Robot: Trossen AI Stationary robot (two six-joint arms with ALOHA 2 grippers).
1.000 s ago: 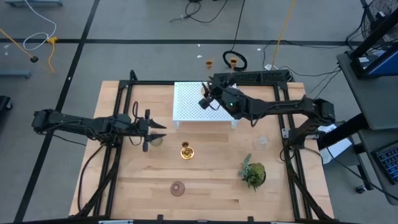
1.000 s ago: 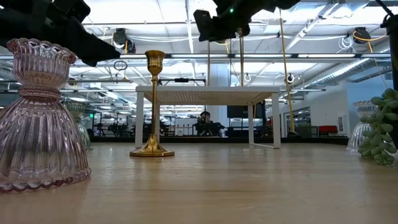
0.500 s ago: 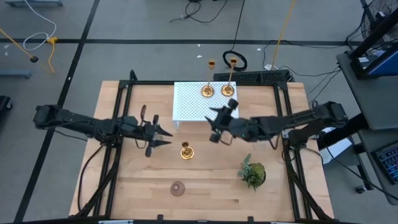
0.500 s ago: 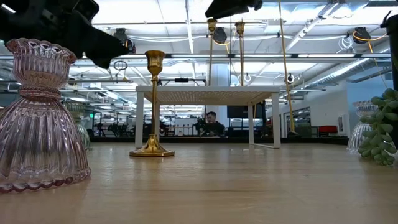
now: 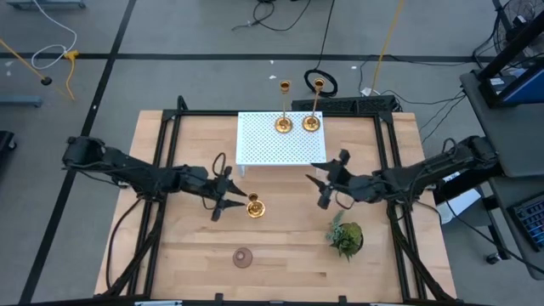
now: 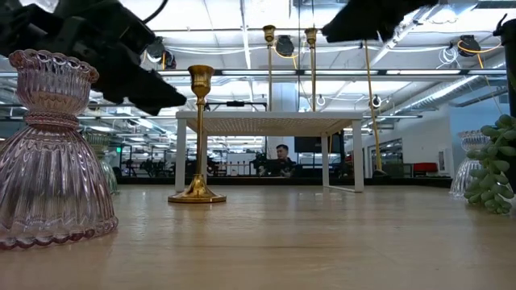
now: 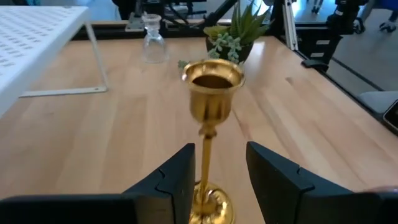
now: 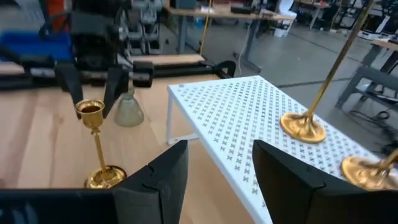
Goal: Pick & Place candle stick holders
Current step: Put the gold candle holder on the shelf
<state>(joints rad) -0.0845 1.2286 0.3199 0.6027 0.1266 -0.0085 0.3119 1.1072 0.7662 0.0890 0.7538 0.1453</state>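
left gripper (image 5: 228,202) sits low over the wooden table (image 5: 289,255), fingers spread apart with nothing clamped; the lone candle stick holder (image 5: 253,206) stands upright on the bare wood just ahead of its tips, and in the left wrist view its stem (image 7: 205,163) lines up with the gap between the two fingers (image 7: 176,175), contact not evident. right gripper (image 5: 325,180) hangs beside the white perforated shelf (image 5: 272,144), near its front right corner, fingers parted and holding nothing. the other two candle stick holders (image 5: 284,122) (image 5: 312,120) stand upright side by side on the shelf's far edge, beyond the right gripper and well apart from it. a small green plant (image 5: 345,237) sits on the table just on the near side of the right gripper. a pink glass vase (image 5: 243,257) rests nearer the table's front edge, apart from the left gripper. a person (image 6: 282,153) shows in the room beyond the table.
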